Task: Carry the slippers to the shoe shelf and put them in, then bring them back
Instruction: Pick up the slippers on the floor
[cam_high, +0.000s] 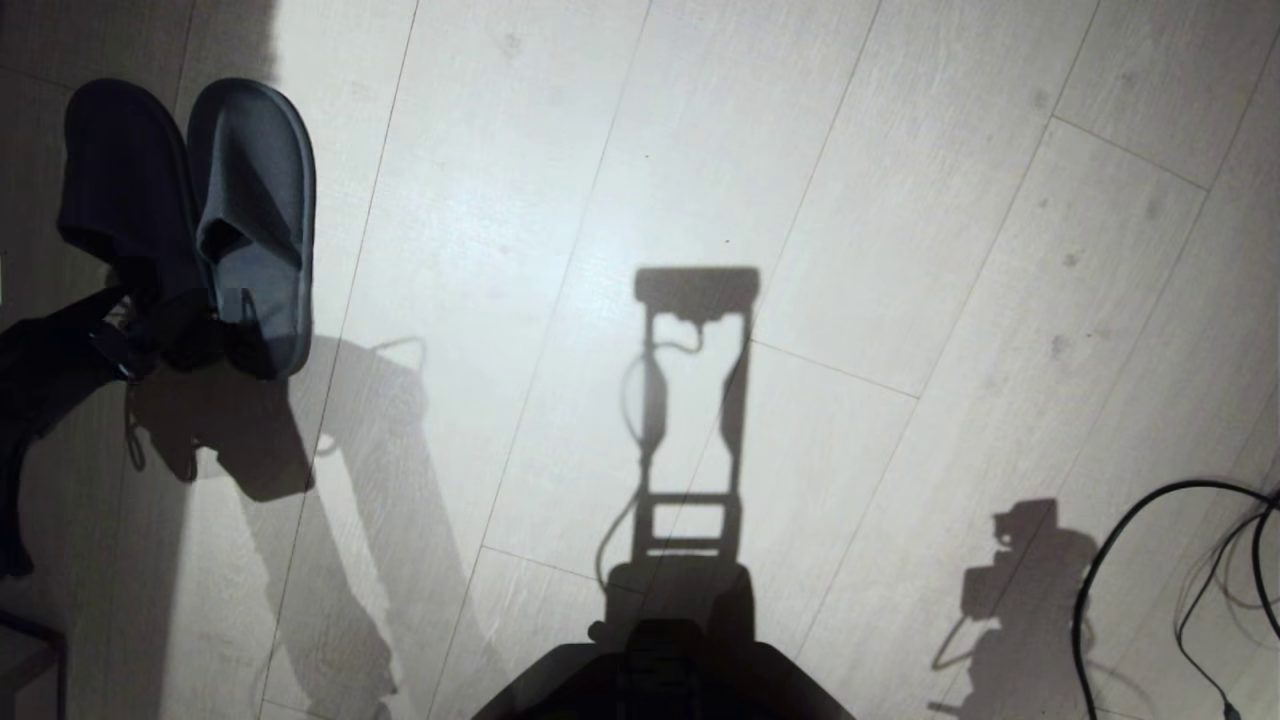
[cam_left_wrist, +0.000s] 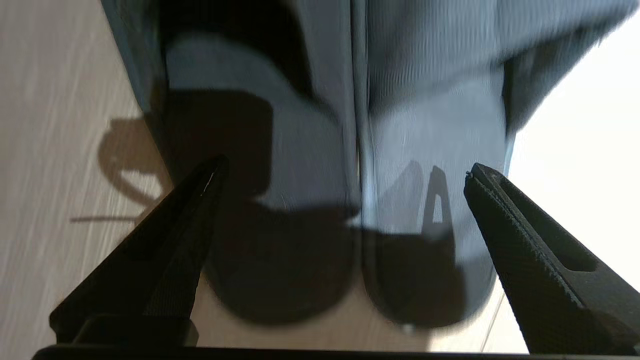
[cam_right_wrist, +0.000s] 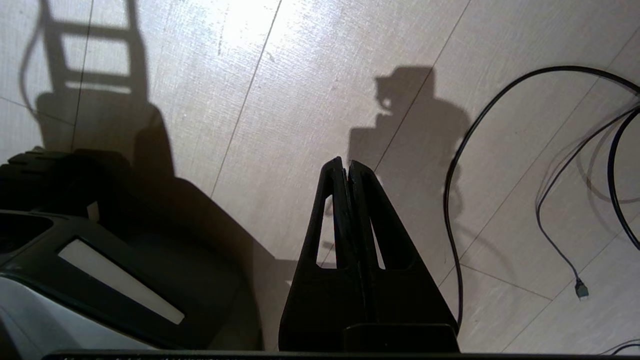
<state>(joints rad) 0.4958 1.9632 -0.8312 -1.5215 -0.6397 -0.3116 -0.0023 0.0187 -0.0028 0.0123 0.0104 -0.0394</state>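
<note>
Slippers side by side on the floor

The slippers (cam_high: 190, 215) are set touching in the upper left of the head view; cables (cam_high: 1175, 570) are spread on the floor (cam_high: 700, 150) at lower right.

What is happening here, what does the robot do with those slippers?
The left gripper is wide open at the heel end of the slippers, which lie side by side on the pale wooden floor. Its fingers straddle the pair without holding them. The right gripper is shut and empty, parked over bare floor near some black cables. No shoe shelf is in view.
</note>
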